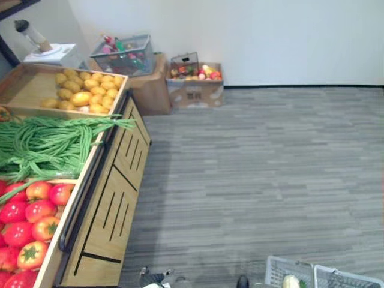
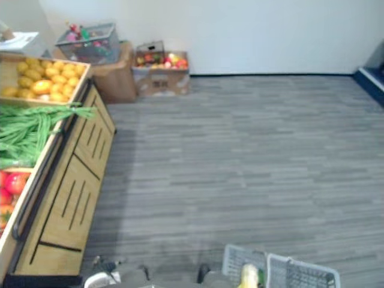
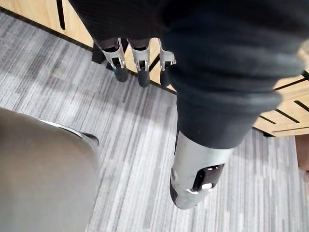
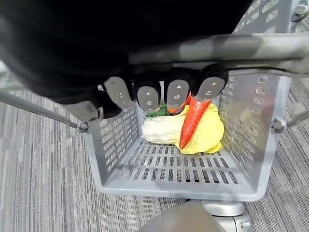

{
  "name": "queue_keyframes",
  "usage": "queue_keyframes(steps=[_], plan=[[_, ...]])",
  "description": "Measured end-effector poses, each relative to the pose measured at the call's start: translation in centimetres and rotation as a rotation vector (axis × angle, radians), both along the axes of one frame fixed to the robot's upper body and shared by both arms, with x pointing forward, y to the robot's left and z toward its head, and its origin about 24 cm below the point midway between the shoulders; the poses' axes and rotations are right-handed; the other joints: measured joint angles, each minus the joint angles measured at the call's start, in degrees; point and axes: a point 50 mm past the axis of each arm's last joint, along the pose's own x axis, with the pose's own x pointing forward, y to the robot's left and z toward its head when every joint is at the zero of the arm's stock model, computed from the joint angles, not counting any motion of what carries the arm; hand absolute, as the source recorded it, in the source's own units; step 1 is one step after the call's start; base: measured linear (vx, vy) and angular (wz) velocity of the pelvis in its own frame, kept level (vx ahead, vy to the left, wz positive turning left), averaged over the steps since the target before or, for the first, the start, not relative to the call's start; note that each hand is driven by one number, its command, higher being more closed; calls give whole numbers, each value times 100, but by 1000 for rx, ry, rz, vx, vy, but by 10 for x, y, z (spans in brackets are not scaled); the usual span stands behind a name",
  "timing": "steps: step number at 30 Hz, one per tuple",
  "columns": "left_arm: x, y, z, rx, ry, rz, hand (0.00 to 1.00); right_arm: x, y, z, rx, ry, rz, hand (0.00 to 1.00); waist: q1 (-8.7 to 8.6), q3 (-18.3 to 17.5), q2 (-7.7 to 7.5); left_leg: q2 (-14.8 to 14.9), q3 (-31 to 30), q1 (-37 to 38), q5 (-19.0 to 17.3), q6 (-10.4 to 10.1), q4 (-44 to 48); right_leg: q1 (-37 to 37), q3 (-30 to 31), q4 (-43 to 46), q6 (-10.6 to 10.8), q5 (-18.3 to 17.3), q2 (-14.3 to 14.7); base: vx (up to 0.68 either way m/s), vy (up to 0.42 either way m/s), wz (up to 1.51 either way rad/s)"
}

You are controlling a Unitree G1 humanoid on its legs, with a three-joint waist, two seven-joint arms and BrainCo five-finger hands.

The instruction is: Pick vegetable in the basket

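Curled fingers of the right robot hand (image 4: 177, 92) are wrapping the grey handle (image 4: 251, 48) of the basket (image 4: 193, 186) and carrying it low at the robot's right side. Inside it, a carrot (image 4: 190, 125) is leaning with its thick end up by the fingers and its tip pointing down at the slatted floor, across a pale cabbage (image 4: 159, 131) lying lengthwise.

On the other side, the left robot hand (image 3: 142, 65) is hanging open, fingers straight and holding nothing, its tips pointing at the foot of the wooden desk (image 1: 114, 204).

That desk is standing ahead and to the robot's left, so the left robot hand is the nearer one, and any pick is going to mean lifting it up and leftward over the front rail. The red tomatoes (image 1: 27, 210) are sitting in the closest bin. Beyond them, the green beans (image 1: 48, 144) are lying with their long axis across the desk, their ends spilling over the front edge toward the aisle. The potatoes (image 1: 84, 90) are lying farthest away.
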Motion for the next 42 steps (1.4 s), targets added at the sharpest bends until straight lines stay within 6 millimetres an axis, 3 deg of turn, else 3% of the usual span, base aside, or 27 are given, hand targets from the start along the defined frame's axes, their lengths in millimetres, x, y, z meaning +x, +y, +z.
queue_keyframes(steps=[4, 8, 25, 29, 31, 33, 42], plan=[[2, 8, 2, 54, 9, -83, 0, 0, 3, 0, 2, -2, 17, 100, 12, -110, -183, -444, 300, 257, 125, 230, -439, -2, 154, -108, 195, 171, -408, 162, 197, -14], [0, 16, 3, 82, 32, -138, 0, 1, 3, 0, 0, -4, 21, 100, 15, -163, -144, -664, 399, 303, 35, 390, -550, -18, 186, -205, 239, 193, -569, 151, 103, -7], [-3, 16, 0, 49, 55, -204, 0, 0, 7, -2, 12, 12, 62, 100, 115, -404, -226, -701, 459, 467, -19, 440, -662, 8, 172, -184, 242, 197, -595, 30, 2, -4], [-8, 17, -2, 4, 55, -149, 0, -5, 10, -3, 25, 23, 42, 100, 96, -457, -256, -737, 334, 526, 175, 448, -878, 36, 59, -190, 242, 196, -606, -93, -34, 12], [-10, 17, -3, -19, 56, -118, 0, -6, 10, -3, 34, 18, 12, 100, 94, -482, -268, -743, 321, 562, 309, 442, -1034, 15, 4, -189, 242, 196, -605, -178, -70, 9], [-20, 16, -6, -46, 74, -84, 0, -22, 9, -4, 62, 25, -138, 100, 49, -614, -237, -732, 316, 737, 522, 424, -1327, 27, -6, -183, 246, 198, -572, -231, -78, -2], [-30, 15, -10, -81, 100, -55, 0, -41, 11, -6, 98, 34, -327, 100, -30, -724, -260, -757, 341, 903, 562, 413, -1440, 170, 17, -314, 327, 265, -571, -8, -1, -2]])
